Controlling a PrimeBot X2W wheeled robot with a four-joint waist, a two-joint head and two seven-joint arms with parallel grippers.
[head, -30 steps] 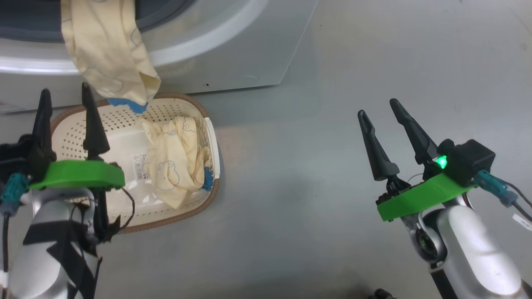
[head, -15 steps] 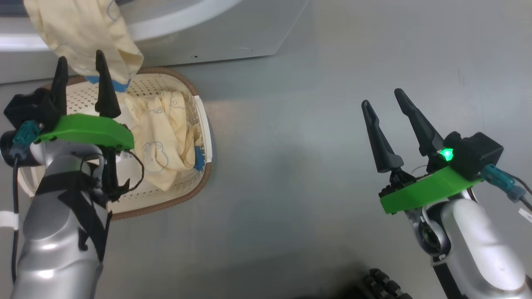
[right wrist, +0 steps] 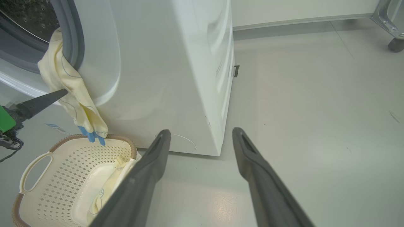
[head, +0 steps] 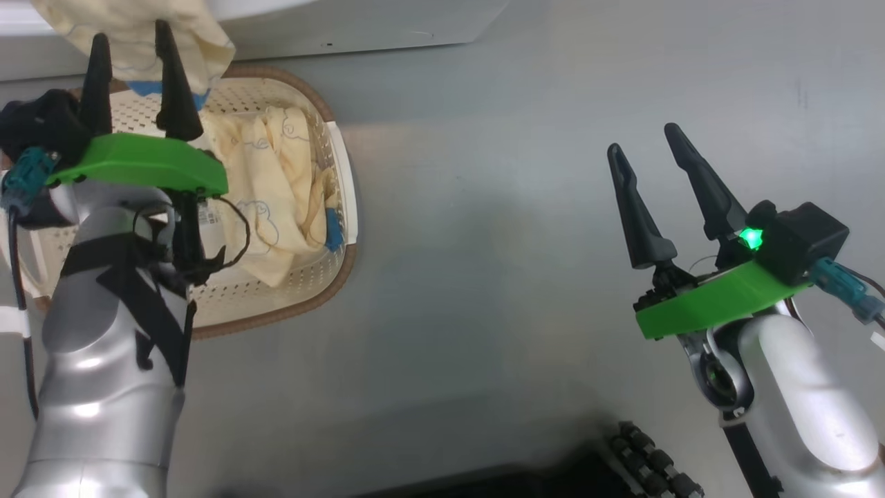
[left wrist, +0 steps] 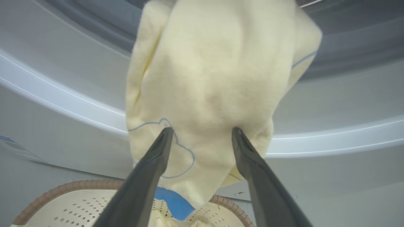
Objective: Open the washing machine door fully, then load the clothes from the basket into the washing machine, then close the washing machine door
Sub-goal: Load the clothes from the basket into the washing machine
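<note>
Left end effector spread, garment at its 12 o'clock; if snagged, it could be pulled out into basket.

A soft pale yellow cloth garment hangs at twelve o'clock beyond the left gripper's spread fingers; cream perforated basket at seven.

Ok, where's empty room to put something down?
Free: the grey floor between the cream perforated plastic basket and the right gripper. Crowded: the basket's half holding pale yellow cloth, and the mouth of the white washing machine, where a yellow garment hangs at the left gripper.
</note>
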